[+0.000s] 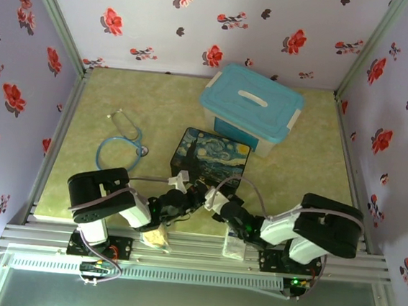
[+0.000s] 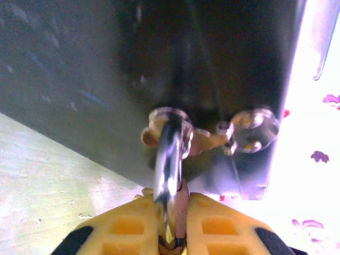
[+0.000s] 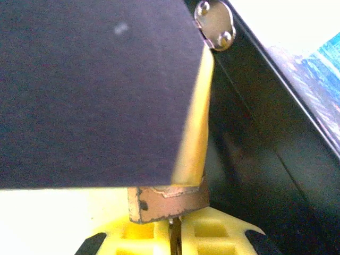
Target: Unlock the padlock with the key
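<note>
The padlock [image 3: 167, 204] is a small worn brass block at my right gripper's [image 3: 174, 226] tips. A thin dark key [image 3: 175, 241] is pinched between the right fingers, and its tip meets the padlock's underside. In the left wrist view my left gripper [image 2: 183, 199] is shut on the padlock [image 2: 183, 210]. The silver shackle [image 2: 168, 164] runs up toward the painted box's front [image 2: 79, 79]. From above, both grippers [image 1: 191, 195] [image 1: 212, 199] meet at the near side of the painted box [image 1: 211, 157]. The keyhole is hidden.
The box's round silver clasp [image 2: 249, 130] sits just right of the shackle. A blue-lidded bin [image 1: 251, 103] stands behind the box, and a stethoscope [image 1: 121, 149] lies to the left. Small plastic bags [image 1: 156, 237] [image 1: 234, 248] rest at the near edge.
</note>
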`<state>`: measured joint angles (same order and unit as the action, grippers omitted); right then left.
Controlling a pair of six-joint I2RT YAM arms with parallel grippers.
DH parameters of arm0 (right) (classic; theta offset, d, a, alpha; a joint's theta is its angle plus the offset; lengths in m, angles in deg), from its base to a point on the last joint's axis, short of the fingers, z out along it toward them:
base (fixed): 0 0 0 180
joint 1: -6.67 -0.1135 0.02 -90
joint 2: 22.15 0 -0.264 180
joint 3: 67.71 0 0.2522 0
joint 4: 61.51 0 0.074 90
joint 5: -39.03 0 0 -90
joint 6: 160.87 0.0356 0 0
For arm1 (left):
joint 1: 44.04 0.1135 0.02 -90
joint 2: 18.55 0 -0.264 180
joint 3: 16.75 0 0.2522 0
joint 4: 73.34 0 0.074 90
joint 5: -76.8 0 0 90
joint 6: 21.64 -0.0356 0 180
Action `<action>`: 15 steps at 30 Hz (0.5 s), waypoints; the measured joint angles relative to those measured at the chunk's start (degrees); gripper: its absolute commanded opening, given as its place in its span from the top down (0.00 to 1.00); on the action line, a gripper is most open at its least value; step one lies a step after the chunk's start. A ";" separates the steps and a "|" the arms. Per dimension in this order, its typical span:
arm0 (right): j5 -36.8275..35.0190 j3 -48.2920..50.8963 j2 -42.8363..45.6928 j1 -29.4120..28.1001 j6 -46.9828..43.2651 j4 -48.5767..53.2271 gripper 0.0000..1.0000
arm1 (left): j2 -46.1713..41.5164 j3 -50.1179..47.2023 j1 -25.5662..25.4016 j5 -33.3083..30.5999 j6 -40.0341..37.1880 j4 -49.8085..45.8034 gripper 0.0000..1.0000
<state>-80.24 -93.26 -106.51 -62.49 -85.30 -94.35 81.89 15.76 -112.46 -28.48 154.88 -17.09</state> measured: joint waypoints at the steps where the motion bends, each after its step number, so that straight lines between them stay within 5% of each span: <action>1: 1.86 0.00 1.44 0.70 1.09 1.77 0.96 | 0.00 0.00 -0.02 0.07 -0.02 0.17 0.96; 15: 21.73 0.00 13.49 7.41 13.25 17.88 0.96 | 1.09 -0.13 -1.07 1.55 -0.70 1.53 0.79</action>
<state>-58.52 -93.26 -93.03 -55.08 -72.06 -76.48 82.99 15.63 -113.53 -26.93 154.18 -15.56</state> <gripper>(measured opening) 0.086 0.183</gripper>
